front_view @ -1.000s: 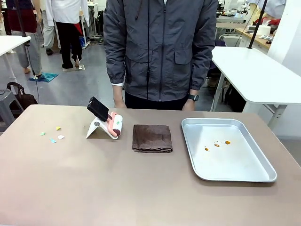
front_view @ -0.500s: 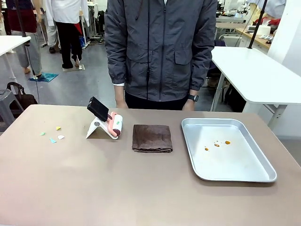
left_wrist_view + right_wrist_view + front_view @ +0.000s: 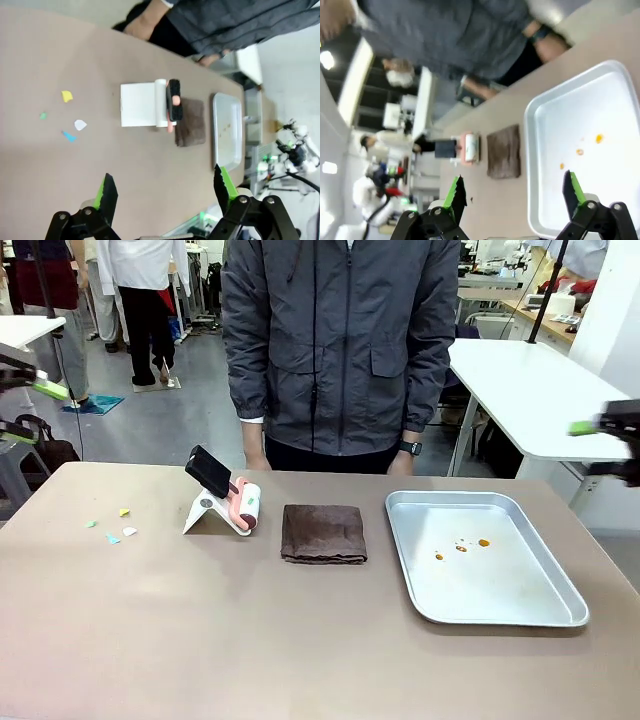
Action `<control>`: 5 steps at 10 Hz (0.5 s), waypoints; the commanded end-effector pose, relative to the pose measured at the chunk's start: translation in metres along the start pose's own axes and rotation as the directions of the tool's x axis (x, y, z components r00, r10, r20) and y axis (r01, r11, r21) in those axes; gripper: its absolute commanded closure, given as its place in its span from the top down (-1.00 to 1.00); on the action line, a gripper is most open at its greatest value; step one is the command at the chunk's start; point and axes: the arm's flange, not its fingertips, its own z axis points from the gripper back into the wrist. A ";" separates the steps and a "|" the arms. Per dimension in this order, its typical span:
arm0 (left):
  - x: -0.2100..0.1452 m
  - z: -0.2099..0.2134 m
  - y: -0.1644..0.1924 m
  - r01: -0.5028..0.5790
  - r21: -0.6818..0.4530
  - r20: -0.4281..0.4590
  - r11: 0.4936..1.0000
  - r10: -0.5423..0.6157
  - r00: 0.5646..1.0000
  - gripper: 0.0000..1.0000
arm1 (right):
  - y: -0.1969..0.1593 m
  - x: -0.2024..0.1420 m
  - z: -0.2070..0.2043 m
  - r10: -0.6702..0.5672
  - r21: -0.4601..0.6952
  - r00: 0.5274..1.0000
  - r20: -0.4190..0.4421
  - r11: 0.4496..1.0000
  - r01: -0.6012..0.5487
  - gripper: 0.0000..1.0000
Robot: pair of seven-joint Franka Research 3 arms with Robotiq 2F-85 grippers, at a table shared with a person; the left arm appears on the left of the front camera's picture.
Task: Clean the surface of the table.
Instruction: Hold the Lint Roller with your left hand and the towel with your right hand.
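Observation:
The brownish table [image 3: 200, 640] carries a few small paper scraps [image 3: 112, 526] at its far left. Beside them a lint roller [image 3: 238, 504] with a black handle leans on a white stand, and a folded brown cloth [image 3: 323, 533] lies at the middle. My left gripper [image 3: 35, 412] hangs open in the air above the table's left end, holding nothing. High over the right end, my right gripper [image 3: 600, 450] is open and empty too. The left wrist view looks down past the left gripper [image 3: 165, 192] at the scraps [image 3: 70, 116] and roller [image 3: 167, 102]. The right gripper [image 3: 514, 192] hangs to the right of the tray [image 3: 545, 115].
A silver tray [image 3: 415, 570] with a few orange crumbs [image 3: 461, 547] sits on the table's right half. A person in a grey jacket [image 3: 330, 340] stands at the far edge, hands down. A white table [image 3: 545, 400] stands behind on the right.
Both grippers have come into the front view, the left at the left edge and the right at the right edge. Nothing on the table has moved.

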 end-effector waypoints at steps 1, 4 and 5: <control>0.016 -0.025 -0.022 0.053 0.063 -0.073 0.997 -0.048 0.996 1.00 | 0.030 -0.057 -0.041 0.048 0.004 0.998 -0.037 0.999 -0.048 1.00; 0.027 -0.089 -0.054 0.142 0.081 -0.219 0.987 -0.121 0.968 1.00 | 0.093 -0.085 -0.133 0.104 -0.124 0.973 -0.206 0.984 -0.131 1.00; 0.027 -0.106 -0.059 0.155 0.093 -0.258 0.983 -0.127 0.958 1.00 | 0.104 -0.097 -0.158 0.119 -0.131 0.950 -0.290 0.978 -0.162 1.00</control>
